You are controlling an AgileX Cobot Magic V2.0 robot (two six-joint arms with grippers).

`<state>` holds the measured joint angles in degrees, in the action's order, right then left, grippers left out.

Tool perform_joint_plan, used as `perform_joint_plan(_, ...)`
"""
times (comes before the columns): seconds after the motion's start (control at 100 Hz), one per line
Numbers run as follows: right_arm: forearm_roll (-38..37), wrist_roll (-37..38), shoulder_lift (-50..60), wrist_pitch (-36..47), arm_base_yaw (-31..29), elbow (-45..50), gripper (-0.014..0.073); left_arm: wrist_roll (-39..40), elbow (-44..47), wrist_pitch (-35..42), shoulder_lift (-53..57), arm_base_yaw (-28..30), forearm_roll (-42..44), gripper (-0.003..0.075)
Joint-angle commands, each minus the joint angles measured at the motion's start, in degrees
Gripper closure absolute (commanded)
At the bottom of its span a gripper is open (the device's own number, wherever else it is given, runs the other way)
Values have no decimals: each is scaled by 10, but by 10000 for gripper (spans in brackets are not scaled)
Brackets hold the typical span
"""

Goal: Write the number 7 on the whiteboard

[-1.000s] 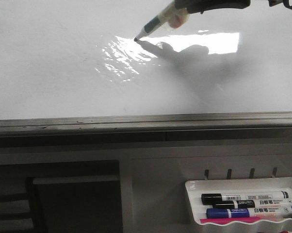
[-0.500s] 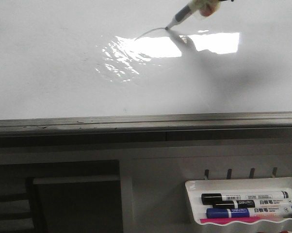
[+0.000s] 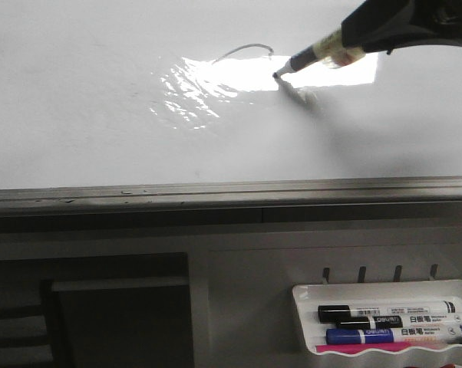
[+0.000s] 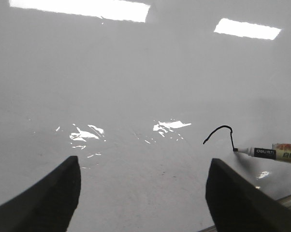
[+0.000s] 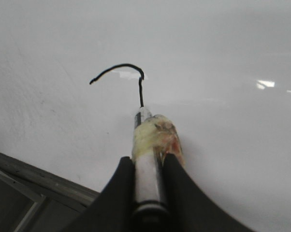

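The whiteboard [image 3: 100, 123] lies flat, glossy white with a grey rim along its near edge [image 3: 216, 190]. On it stands part of the number 7 [image 3: 246, 49]: an arched top stroke and a short start of the stem [image 5: 140, 94], also black in the left wrist view [image 4: 223, 130]. My right gripper [image 5: 148, 166] is shut on a marker [image 3: 315, 55] whose tip touches the board at the stem's end [image 3: 276, 76]. My left gripper [image 4: 143, 179] hovers over bare board, open and holding nothing.
A white tray [image 3: 384, 291] at the front right holds several markers, one black-capped [image 3: 392, 312] and one blue [image 3: 392, 335]. A dark recess [image 3: 116, 314] sits below the board's near rim. Bright light glare [image 3: 216, 77] covers the board's middle.
The marker drew the arched top stroke from left to right, then turned and came down toward the near edge, starting the stem. The right arm has come further into the front view.
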<state>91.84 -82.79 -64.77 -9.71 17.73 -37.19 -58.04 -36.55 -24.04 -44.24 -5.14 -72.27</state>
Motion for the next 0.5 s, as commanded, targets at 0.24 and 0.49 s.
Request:
perform_joint_plan(0.24,24,5,40,-38,-5,59,647,4,-16,11,4,1,-23,230)
perform_joint_plan(0.49,21,61,99,-152,-5,56,647,-17,-22,-41,4,1,-24,230)
